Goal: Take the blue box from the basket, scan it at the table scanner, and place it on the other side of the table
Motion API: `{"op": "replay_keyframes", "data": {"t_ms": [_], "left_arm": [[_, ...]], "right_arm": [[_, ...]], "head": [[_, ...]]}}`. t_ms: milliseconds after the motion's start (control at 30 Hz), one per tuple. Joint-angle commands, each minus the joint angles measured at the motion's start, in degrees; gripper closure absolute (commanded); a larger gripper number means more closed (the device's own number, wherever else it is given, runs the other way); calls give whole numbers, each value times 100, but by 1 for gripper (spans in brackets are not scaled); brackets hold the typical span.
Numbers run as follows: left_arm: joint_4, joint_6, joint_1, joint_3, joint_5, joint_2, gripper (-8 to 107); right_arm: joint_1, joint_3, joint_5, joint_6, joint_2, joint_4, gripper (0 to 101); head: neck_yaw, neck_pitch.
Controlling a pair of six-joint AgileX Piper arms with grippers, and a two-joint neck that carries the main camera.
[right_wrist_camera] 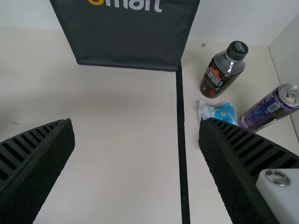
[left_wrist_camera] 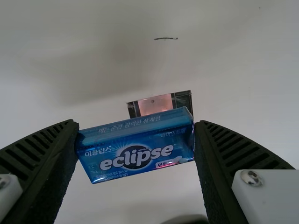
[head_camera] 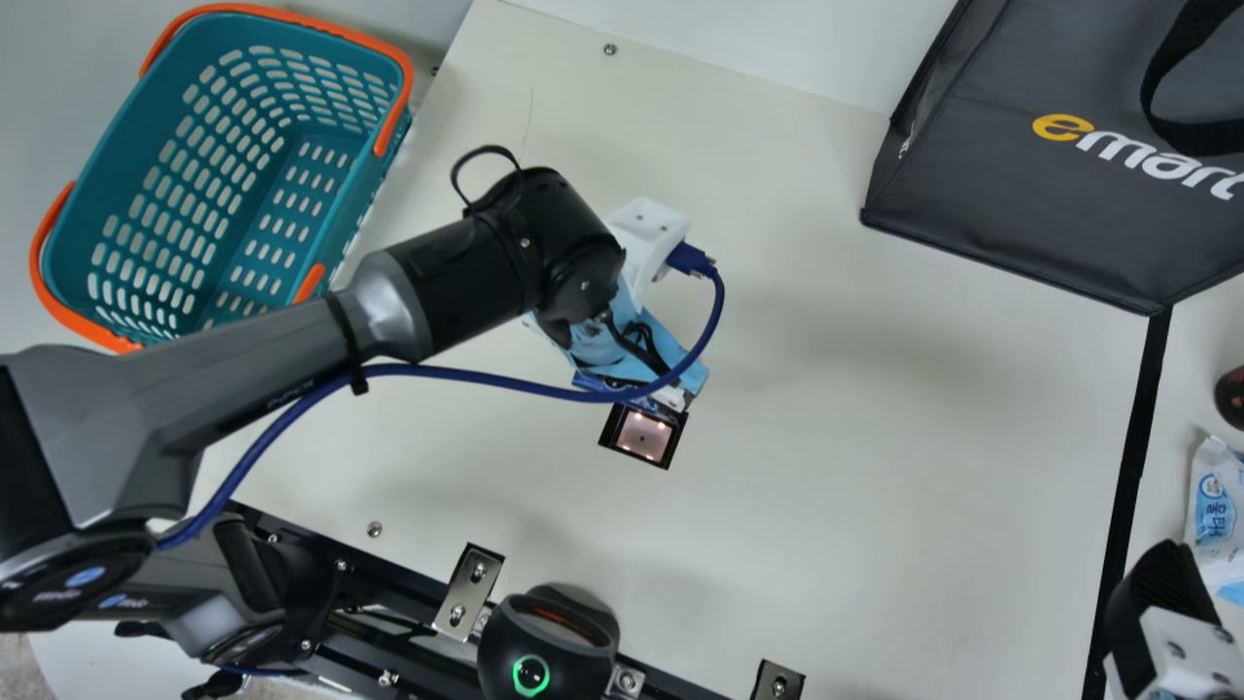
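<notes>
The left gripper (head_camera: 622, 350) holds the blue box (left_wrist_camera: 135, 151) tight, with one black ribbed finger at each end of it. The box has big white letters on its front, and in the main view it shows up next to the table scanner (head_camera: 643, 436). In the left wrist view the box hides part of the scanner, but I can't tell if the two touch. The scanner is a little black square with a pink window that is lit up. The right gripper (head_camera: 1166, 593) is at the bottom right corner of the main view. Its two fingers are wide apart, with nothing in between them. The teal basket (head_camera: 292, 29) is full of little holes and has orange handles, and it sits by the left edge of the cream table (head_camera: 875, 437). Across from it is a big black bag (head_camera: 1011, 165). A long black strip (right_wrist_camera: 181, 140) runs down from one corner of the bag. Past the strip, in the right wrist view, are a dark bottle (right_wrist_camera: 222, 72), a purple can (right_wrist_camera: 268, 107) and a white and blue packet (right_wrist_camera: 217, 112) near each other. A round black thing with a green ring (head_camera: 531, 671) is at the main view's bottom edge.
</notes>
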Motion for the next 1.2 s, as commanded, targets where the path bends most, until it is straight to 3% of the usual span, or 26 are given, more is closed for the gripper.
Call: {"op": "replay_keyframes", "data": {"t_ms": [0,1167], "left_arm": [[-5,-85,-64,40,-50,27,107],[270,-1363,-813,828,-1088,350,107]], "right_arm": [[0,0,0,0,0,0,6],[0,0,0,0,0,0,6]], "head": [[14,-157],[14,-157]]}}
